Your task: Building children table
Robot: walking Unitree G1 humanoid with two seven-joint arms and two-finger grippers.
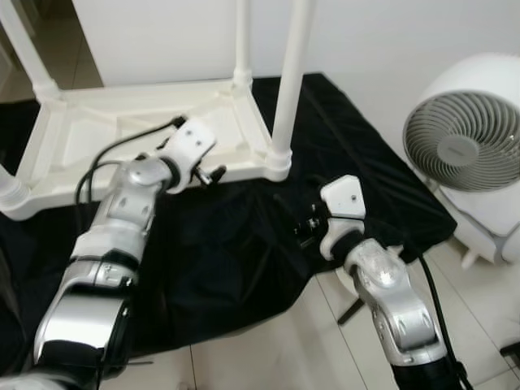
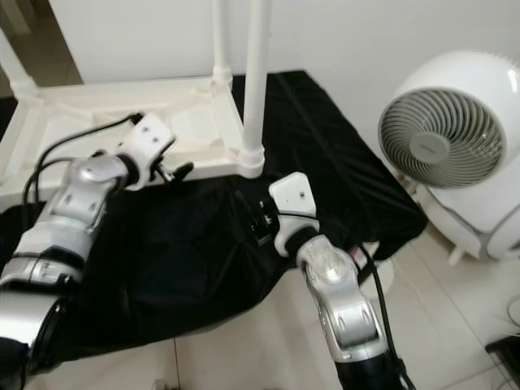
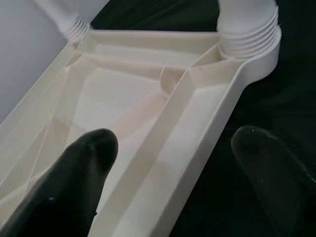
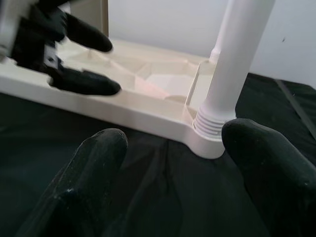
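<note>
Now the left gripper [image 1: 213, 172] is being held wide open astride the near side rail of the upturned cream plastic children's table [image 1: 154, 122], one black finger [image 3: 74, 182] over the ribbed underside, the other over the black cloth [image 1: 244, 260] spread on the work table. Nothing is being clamped. The right gripper [image 1: 302, 227] is likewise being kept wide and empty, hovering above the cloth, aimed at the white threaded leg [image 4: 232, 64] standing upright in the nearest corner socket. That leg is being seen just ahead of the right fingers, its long axis vertical, so the right arm is judged nearer to it. A white round fan [image 1: 467, 142] is being left well apart.
</note>
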